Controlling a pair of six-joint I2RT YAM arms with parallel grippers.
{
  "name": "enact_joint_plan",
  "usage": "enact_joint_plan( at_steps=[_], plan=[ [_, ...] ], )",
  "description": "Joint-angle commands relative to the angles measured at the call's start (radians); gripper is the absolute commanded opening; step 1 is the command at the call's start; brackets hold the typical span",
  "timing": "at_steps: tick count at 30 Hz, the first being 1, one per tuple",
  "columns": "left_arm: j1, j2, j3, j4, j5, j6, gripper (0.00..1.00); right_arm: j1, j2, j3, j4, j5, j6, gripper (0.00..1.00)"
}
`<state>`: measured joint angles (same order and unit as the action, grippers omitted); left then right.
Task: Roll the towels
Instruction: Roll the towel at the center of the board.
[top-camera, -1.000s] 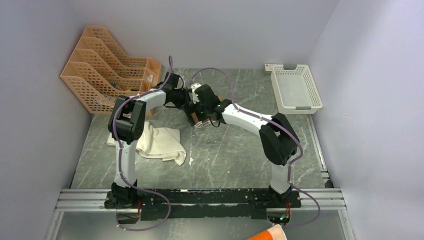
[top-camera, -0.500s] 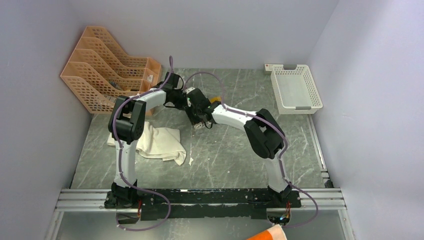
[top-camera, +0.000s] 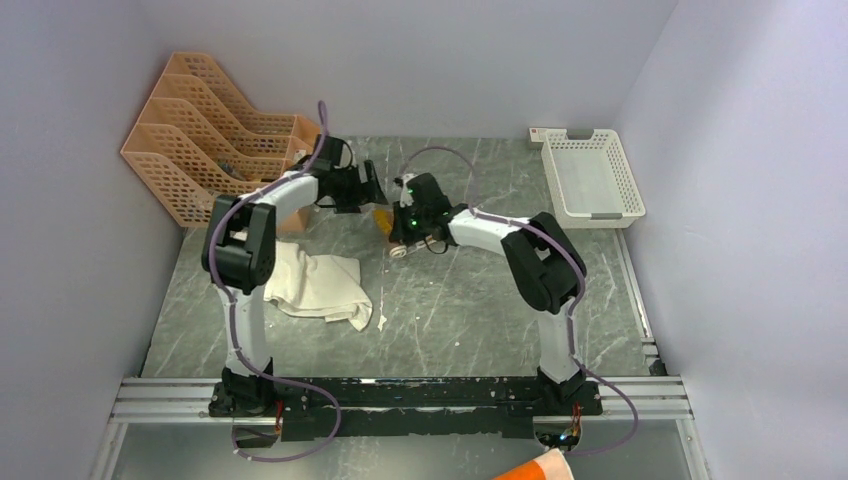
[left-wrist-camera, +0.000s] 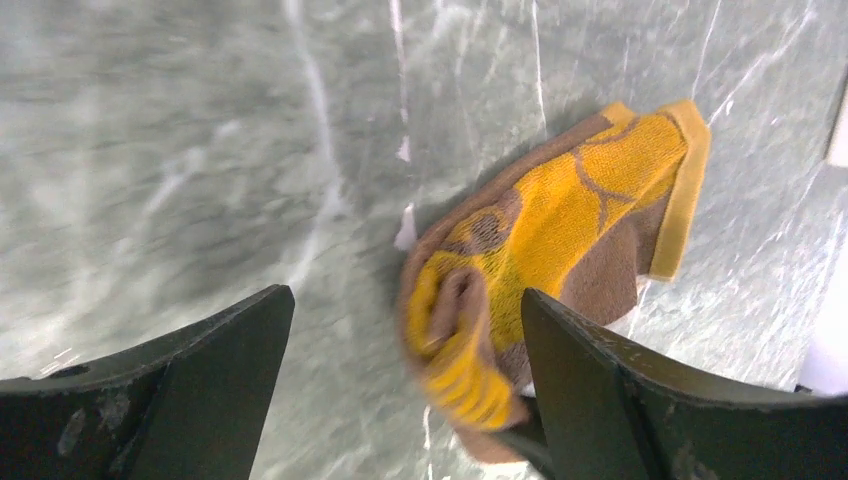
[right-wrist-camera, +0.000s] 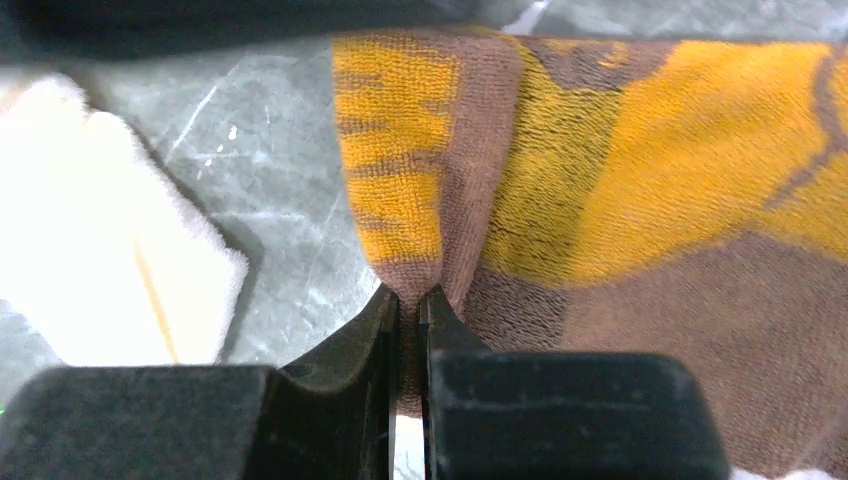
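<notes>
The brown-tan towel (left-wrist-camera: 560, 220), with its yellow patterned face up, lies partly rolled on the grey marble table; from above only a small yellow bit (top-camera: 384, 214) shows between the arms. My right gripper (right-wrist-camera: 410, 300) is shut on a pinched brown fold of it (right-wrist-camera: 420, 240). My left gripper (left-wrist-camera: 405, 293) stands open, drawn back, its fingers (left-wrist-camera: 210, 370) either side of the towel's rolled end without touching it. The cream-white towel (top-camera: 318, 283) lies crumpled by the left arm; a white corner (right-wrist-camera: 100, 240) shows in the right wrist view.
An orange slotted file rack (top-camera: 210, 130) stands at the back left, close behind the left gripper (top-camera: 366, 186). A white perforated basket (top-camera: 592, 178) sits at the back right. Grey walls close in both sides.
My left gripper has opened and pulled back left, off the brown towel. My right gripper has gone from open to shut on the towel's fold.
</notes>
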<state>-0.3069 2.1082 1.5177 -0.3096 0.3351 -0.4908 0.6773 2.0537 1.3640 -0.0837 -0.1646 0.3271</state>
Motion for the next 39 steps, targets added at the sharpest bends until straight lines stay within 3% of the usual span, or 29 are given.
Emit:
enact_joint_plan(
  at_steps=[1,5,11,17,26,29,34,39],
  plan=[
    [0.073,-0.136,-0.080,0.066,-0.011,-0.057,0.96,-0.097,-0.067,-0.104,0.199,-0.253,0.162,0.00],
    [0.076,-0.185,-0.161,0.109,0.018,-0.081,0.95,-0.172,-0.070,-0.188,0.362,-0.385,0.295,0.00],
    [0.023,-0.202,-0.294,0.226,0.066,-0.133,0.91,-0.220,0.001,-0.209,0.453,-0.489,0.414,0.00],
    [-0.040,-0.150,-0.278,0.290,0.086,-0.157,0.90,-0.222,0.063,-0.247,0.601,-0.562,0.535,0.00],
    [-0.042,-0.115,-0.279,0.342,0.112,-0.186,0.88,-0.225,0.135,-0.287,0.800,-0.602,0.697,0.00],
    [-0.044,-0.101,-0.276,0.338,0.102,-0.171,0.84,-0.227,0.156,-0.313,0.902,-0.612,0.779,0.00],
    [-0.047,-0.055,-0.242,0.335,0.102,-0.156,0.68,-0.234,0.194,-0.342,1.045,-0.630,0.878,0.00],
    [-0.054,-0.018,-0.189,0.305,0.079,-0.133,0.55,-0.237,0.190,-0.344,1.031,-0.625,0.870,0.06]
  ],
)
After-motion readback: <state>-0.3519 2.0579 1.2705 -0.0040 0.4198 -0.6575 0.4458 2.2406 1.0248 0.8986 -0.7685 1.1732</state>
